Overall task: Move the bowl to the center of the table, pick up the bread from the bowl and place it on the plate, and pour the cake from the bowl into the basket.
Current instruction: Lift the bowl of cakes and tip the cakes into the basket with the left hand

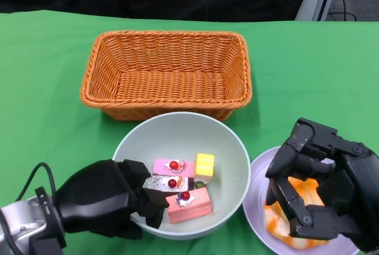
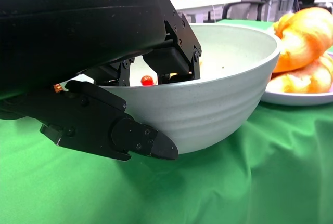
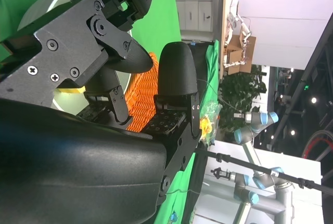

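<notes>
One pale green bowl (image 1: pixel 237 148) sits just in front of one orange wicker basket (image 1: pixel 167 71) and holds four cake pieces (image 1: pixel 188 203): three pink or grey slices topped with red cherries, one yellow. The left hand (image 1: pixel 109 199) grips the bowl's near rim, fingers inside. One bread (image 1: pixel 278 219) lies on the lavender plate (image 1: pixel 256 196); the right hand (image 1: pixel 320 187) hovers above, fingers nearly closed, empty.

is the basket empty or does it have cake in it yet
Empty. The head view shows only bare wicker inside the basket; the cake pieces lie in the bowl, which sits level with the left hand gripping its rim.
</notes>
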You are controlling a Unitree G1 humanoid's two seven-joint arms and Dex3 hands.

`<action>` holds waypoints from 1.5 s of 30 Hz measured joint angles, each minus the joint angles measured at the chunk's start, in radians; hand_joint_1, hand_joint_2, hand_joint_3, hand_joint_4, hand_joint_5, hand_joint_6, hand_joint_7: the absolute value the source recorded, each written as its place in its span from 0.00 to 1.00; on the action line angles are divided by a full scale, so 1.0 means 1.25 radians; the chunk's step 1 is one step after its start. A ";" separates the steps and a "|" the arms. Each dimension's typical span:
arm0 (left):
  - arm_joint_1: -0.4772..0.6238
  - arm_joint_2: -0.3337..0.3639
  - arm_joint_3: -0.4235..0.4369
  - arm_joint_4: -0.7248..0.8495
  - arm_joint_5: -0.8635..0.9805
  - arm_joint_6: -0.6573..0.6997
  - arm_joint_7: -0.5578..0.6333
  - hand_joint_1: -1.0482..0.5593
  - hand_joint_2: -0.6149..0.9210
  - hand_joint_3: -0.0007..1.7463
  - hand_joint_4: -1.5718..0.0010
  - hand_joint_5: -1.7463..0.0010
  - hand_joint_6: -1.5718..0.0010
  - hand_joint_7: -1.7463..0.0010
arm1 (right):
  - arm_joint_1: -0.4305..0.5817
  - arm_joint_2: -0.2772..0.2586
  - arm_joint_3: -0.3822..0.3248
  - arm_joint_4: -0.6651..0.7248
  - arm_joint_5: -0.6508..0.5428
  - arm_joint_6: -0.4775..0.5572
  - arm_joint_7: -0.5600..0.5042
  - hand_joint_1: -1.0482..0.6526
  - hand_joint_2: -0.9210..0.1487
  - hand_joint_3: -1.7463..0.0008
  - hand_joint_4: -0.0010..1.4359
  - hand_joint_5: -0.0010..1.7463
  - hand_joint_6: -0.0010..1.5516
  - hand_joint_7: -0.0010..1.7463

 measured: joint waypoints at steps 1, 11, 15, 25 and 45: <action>-0.001 0.000 -0.001 0.004 0.000 -0.004 0.010 0.52 1.00 0.04 0.56 0.00 0.61 0.11 | 0.000 0.000 0.001 0.001 0.000 -0.001 0.000 0.58 0.43 0.30 0.52 0.91 0.44 0.79; -0.016 0.025 0.015 0.001 -0.003 -0.072 0.090 0.54 1.00 0.03 0.53 0.00 0.66 0.00 | 0.003 0.000 0.008 0.014 -0.001 -0.014 0.000 0.59 0.42 0.31 0.52 0.90 0.45 0.77; -0.005 0.060 0.045 -0.038 -0.036 -0.115 0.084 0.52 1.00 0.05 0.53 0.00 0.65 0.00 | 0.003 0.000 0.009 0.019 -0.004 -0.020 -0.001 0.59 0.42 0.30 0.52 0.90 0.45 0.77; 0.039 0.103 0.144 -0.115 -0.164 -0.182 0.002 0.52 1.00 0.07 0.52 0.02 0.54 0.20 | 0.001 0.000 0.011 0.026 -0.004 -0.023 -0.004 0.59 0.42 0.31 0.53 0.89 0.46 0.76; -0.059 0.018 0.214 -0.147 -0.550 -0.081 -0.380 0.56 0.75 0.55 0.53 0.05 0.43 0.41 | -0.005 0.000 0.015 0.054 0.004 -0.024 0.009 0.59 0.39 0.34 0.52 0.90 0.46 0.76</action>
